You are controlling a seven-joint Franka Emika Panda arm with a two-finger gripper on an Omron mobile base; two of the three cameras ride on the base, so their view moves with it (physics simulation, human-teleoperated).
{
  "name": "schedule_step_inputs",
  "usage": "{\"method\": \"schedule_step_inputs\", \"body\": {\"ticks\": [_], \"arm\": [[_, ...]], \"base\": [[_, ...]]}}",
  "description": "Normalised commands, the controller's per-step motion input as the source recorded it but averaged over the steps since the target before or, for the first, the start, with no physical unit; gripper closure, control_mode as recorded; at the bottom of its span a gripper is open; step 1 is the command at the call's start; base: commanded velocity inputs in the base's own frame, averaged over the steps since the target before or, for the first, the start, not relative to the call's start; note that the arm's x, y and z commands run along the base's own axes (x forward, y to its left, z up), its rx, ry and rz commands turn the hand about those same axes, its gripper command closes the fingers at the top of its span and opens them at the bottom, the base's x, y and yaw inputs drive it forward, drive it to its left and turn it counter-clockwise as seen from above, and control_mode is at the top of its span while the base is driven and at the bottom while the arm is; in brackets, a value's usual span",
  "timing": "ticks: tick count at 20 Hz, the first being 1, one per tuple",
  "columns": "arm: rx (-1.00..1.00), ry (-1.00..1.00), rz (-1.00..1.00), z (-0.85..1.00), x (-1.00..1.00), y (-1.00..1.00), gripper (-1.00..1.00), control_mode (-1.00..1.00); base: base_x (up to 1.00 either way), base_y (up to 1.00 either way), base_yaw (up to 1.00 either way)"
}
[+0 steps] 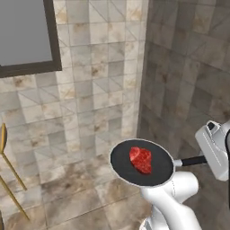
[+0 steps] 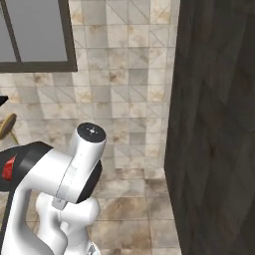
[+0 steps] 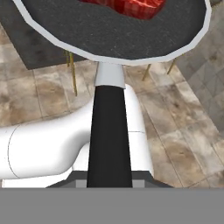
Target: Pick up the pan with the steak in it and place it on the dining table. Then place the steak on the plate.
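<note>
Pan (image 3: 113, 35) handle in end effector (image 3: 109, 183)

1. The white arm rises from the base, its upper links folded close above it, elbow bent.
2. The gripper (image 1: 207, 158) points down at a slant, toward the floor.
3. Its jaws are clamped on the handle of the pan (image 1: 142, 162), holding it in the air.

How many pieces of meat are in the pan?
1. The steak lies near the middle of the pan, which the gripper holds up by its handle over the tiled floor.
</note>
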Motion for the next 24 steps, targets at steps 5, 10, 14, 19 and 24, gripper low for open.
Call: {"method": "schedule_step_inputs", "body": {"ticks": [5, 10, 14, 19, 24], "arm": [[0.00, 0.00, 0.00, 0.00, 0.00, 0.00, 1.00, 1.00], [0.00, 0.00, 0.00, 0.00, 0.00, 0.00, 1.00, 1.00], [0.00, 0.00, 0.00, 0.00, 0.00, 0.00, 1.00, 1.00], [0.00, 0.00, 0.00, 0.00, 0.00, 0.00, 1.00, 1.00], [0.00, 0.00, 0.00, 0.00, 0.00, 0.00, 1.00, 1.00]], "base": [[1.00, 0.00, 0.00], [0.99, -0.03, 0.05], [0.16, -0.01, 0.45], [0.00, 0.00, 0.50], [0.00, 0.00, 0.50]]}}
